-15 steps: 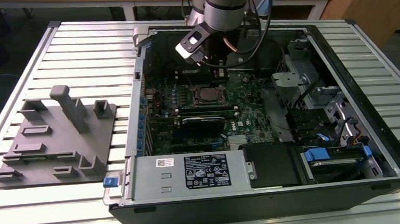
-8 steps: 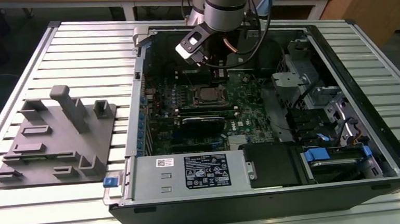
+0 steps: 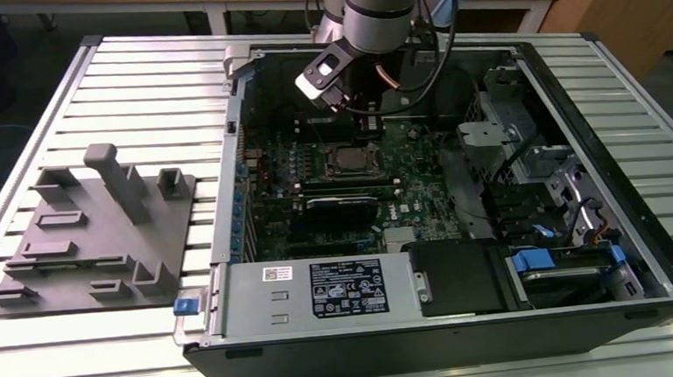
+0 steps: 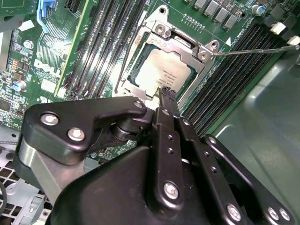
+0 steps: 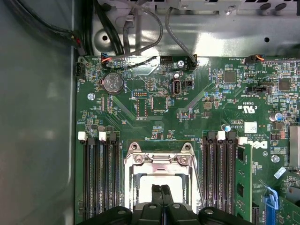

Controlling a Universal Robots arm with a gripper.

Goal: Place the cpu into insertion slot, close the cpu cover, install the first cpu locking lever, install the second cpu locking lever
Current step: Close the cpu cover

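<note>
The cpu [image 4: 161, 70] is already sitting flat in the insertion slot [image 5: 127, 183], silvery top facing up. It lies straight ahead of the fingertips, right under them, not off to either side. The cpu cover [image 4: 180, 44] looks to be down around it, with the chip showing through its window. Whether it is fully seated is hard to call from these angles.

One thin locking lever [image 4: 253, 49] runs out from the far corner of the socket, away from the gripper's tips and off to one side. Its long axis points well clear of the socket, so it reads as unlatched. A second thin rod [image 4: 125, 58] runs along the opposite side of the cover, roughly parallel to the memory slots beside it. It doesn't look hooked down either, though that's a judgement.

The gripper [image 4: 164, 93] has its two fingers pinched together with nothing between them. The joined tips sit at the near edge of the chip, touching or just about touching the chip or the cover's edge; which one can't be told. Only the second rod runs down near the tips, on one flank.

In the exterior view the arm [image 3: 375, 11] comes down steeply into the open case, with the wrist tilted over the green circuit board [image 5: 187, 108].
</note>
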